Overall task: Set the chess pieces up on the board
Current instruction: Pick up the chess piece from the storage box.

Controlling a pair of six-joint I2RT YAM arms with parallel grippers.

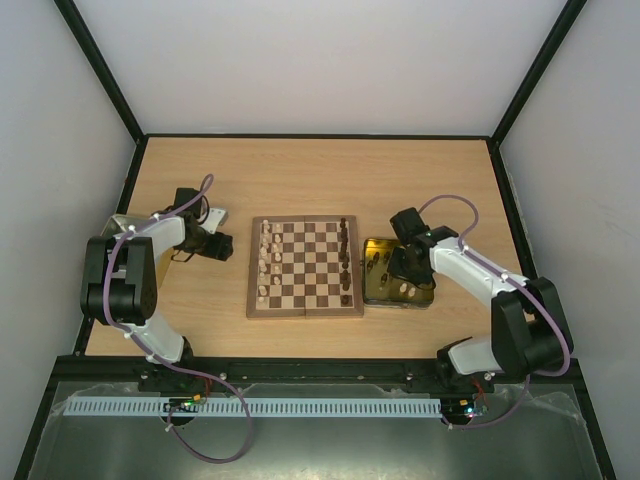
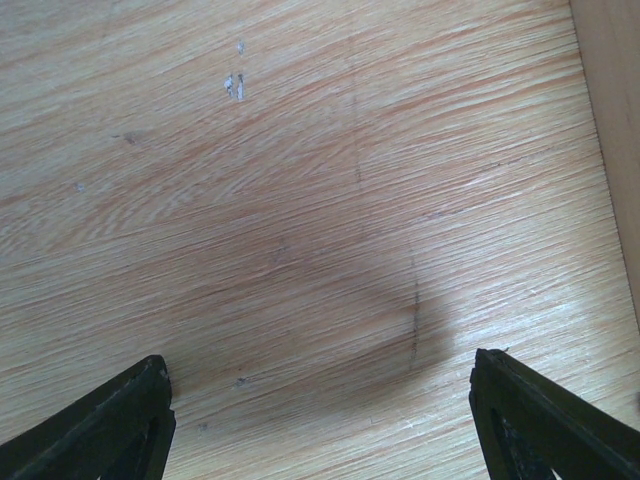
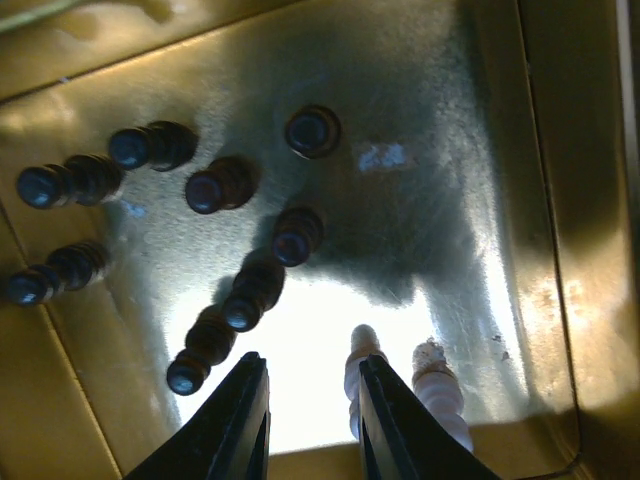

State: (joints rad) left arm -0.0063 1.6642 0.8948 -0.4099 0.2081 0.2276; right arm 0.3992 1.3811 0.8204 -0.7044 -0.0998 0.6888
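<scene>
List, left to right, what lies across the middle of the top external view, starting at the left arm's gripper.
left gripper → cream-coloured pieces along the left edge of the board → the board's bare chequered middle → dark brown pieces along its right edge → yellow-gold tray

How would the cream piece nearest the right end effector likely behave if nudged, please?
The cream piece looks tall and narrow, so it would probably tip rather than slide. The tray looks polished, so once down it may roll or skid. The dark pieces stand nearby; a fall might topple one.
</scene>
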